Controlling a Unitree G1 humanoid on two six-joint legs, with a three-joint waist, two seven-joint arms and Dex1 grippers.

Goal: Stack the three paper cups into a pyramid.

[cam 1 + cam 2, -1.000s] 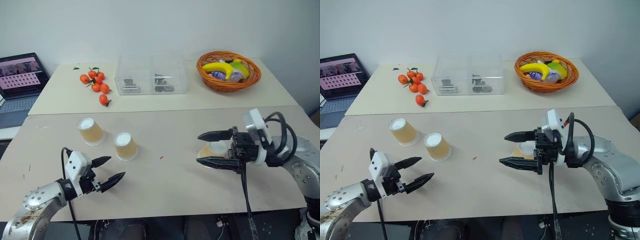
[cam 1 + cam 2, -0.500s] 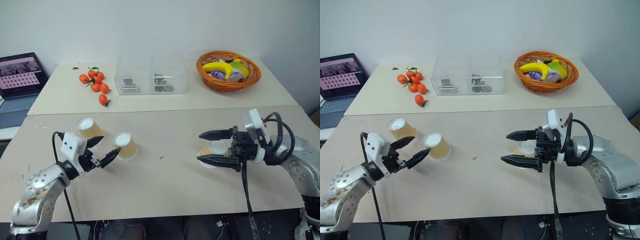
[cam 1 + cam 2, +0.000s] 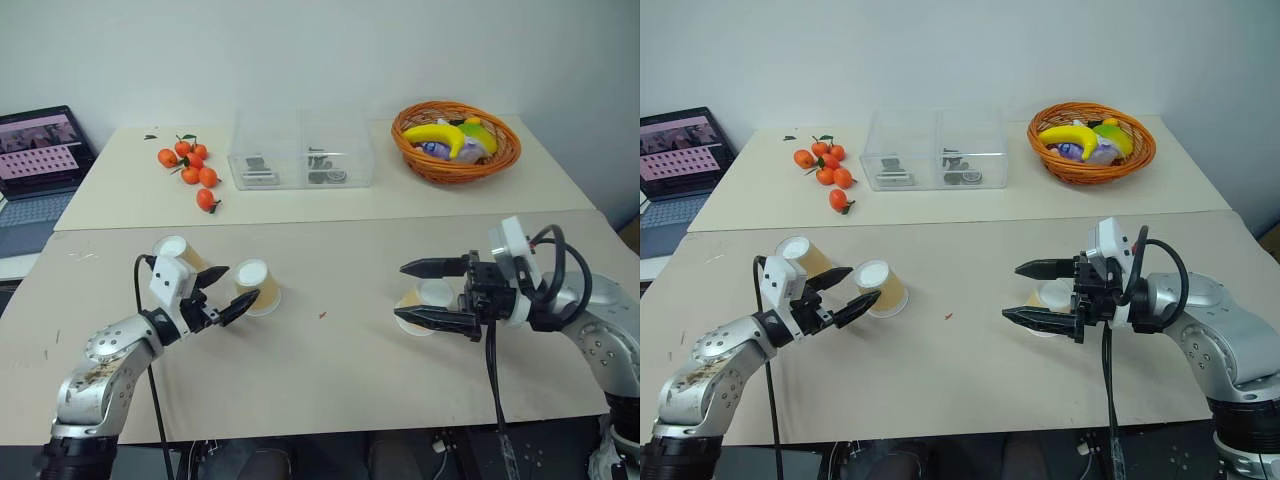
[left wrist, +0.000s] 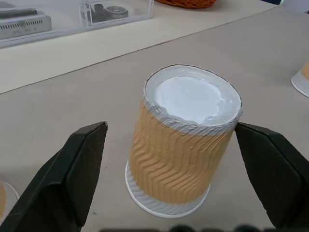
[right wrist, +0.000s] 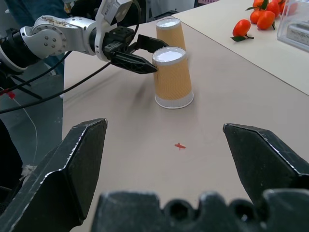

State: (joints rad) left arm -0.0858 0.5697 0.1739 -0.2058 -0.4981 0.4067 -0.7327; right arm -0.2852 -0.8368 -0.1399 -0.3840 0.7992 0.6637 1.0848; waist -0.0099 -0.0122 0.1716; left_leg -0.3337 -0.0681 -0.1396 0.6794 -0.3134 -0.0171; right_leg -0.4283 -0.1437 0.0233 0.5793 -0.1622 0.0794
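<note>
Three paper cups stand upside down on the near table, tan with white bases. The middle cup (image 4: 186, 145) sits between the fingers of my open left gripper (image 3: 232, 290), and one finger touches it. The left cup (image 3: 176, 253) stands just behind that gripper's wrist. My right gripper (image 3: 400, 291) hovers open and points left. The third cup (image 3: 426, 298) shows through the gap near its finger roots. Looking along the right gripper's fingers, I see nothing held between them.
On the far table are a bunch of tangerines (image 3: 190, 165), a clear plastic box (image 3: 302, 150) and a wicker basket (image 3: 457, 160) of fruit. A laptop (image 3: 40, 150) sits off to the far left. A red speck (image 3: 322, 316) lies between the grippers.
My left gripper has moved forward and up from the table's near edge to the middle cup, which now sits between its fingers. The right gripper has stayed put.
</note>
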